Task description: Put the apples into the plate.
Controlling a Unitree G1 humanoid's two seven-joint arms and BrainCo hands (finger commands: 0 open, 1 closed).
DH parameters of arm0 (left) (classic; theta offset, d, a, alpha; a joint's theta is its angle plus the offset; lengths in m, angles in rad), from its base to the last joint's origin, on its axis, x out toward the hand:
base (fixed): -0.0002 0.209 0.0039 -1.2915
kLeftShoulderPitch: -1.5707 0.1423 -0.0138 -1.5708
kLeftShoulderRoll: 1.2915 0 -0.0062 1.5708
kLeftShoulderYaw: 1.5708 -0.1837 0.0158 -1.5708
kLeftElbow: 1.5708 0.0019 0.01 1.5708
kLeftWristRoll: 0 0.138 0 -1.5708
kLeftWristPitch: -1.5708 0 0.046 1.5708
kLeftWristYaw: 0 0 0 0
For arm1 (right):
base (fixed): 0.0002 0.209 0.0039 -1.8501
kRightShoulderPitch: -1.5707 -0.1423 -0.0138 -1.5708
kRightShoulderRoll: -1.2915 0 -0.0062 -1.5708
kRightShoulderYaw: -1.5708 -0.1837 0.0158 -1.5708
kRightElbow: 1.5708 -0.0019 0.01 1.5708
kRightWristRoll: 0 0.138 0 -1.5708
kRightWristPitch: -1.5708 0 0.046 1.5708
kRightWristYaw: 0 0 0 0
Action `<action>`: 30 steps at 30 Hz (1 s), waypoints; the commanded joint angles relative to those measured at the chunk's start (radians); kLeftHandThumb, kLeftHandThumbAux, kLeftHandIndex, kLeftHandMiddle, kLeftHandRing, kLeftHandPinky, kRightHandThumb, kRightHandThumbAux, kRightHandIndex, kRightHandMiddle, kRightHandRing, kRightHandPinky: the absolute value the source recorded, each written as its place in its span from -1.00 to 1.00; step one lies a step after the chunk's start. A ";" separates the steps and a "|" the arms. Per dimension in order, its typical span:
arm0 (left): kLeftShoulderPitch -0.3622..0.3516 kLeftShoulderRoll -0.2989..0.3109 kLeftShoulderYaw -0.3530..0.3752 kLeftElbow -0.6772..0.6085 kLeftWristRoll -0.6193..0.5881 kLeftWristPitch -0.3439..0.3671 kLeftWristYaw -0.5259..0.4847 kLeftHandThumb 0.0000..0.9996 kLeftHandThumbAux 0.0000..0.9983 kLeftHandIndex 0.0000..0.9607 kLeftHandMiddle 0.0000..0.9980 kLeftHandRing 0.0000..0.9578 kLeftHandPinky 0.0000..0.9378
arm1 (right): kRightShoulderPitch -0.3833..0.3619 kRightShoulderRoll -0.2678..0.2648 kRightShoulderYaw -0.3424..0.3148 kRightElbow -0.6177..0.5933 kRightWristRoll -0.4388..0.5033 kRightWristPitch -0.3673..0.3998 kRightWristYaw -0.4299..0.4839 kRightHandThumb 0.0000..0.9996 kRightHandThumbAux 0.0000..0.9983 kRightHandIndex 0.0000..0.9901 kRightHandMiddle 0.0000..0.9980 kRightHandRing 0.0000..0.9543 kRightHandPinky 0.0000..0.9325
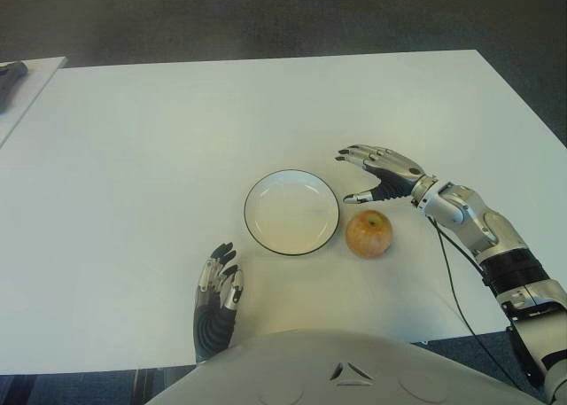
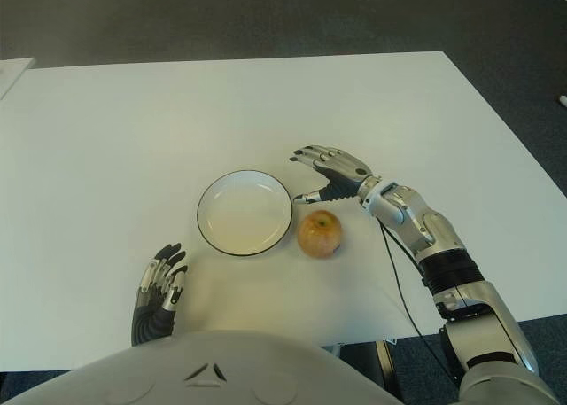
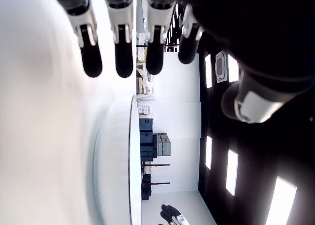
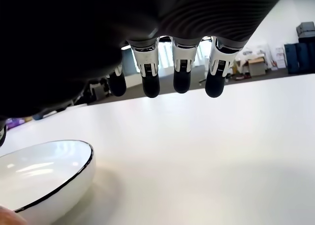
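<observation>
One yellow-red apple (image 1: 368,233) sits on the white table (image 1: 133,157), just right of a white plate with a dark rim (image 1: 291,212). The plate holds nothing. My right hand (image 1: 368,176) hovers a little beyond the apple, fingers spread, palm down, holding nothing; the right wrist view shows its fingers (image 4: 180,72) straight above the table and the plate rim (image 4: 59,185). My left hand (image 1: 217,285) shows near the table's front edge, left of the plate, fingers relaxed, with nothing in it.
A dark object (image 1: 9,73) lies on a second table at the far left. Dark carpet lies beyond the table's far edge. A black cable (image 1: 452,272) runs along my right forearm.
</observation>
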 commanded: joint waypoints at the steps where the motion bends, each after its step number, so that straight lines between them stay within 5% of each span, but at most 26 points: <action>1: 0.005 0.002 0.001 -0.002 0.004 0.013 -0.008 -0.67 -0.03 -0.68 -0.64 -0.59 -0.51 | 0.047 -0.003 0.001 -0.029 0.001 -0.013 -0.007 -0.66 -0.52 -1.00 -1.00 -1.00 -1.00; 30: -0.014 0.012 0.011 0.015 -0.029 0.011 -0.028 -0.67 -0.04 -0.67 -0.64 -0.58 -0.49 | 0.262 -0.065 -0.123 -0.301 0.032 0.020 0.037 -0.49 -0.59 -1.00 -1.00 -1.00 -1.00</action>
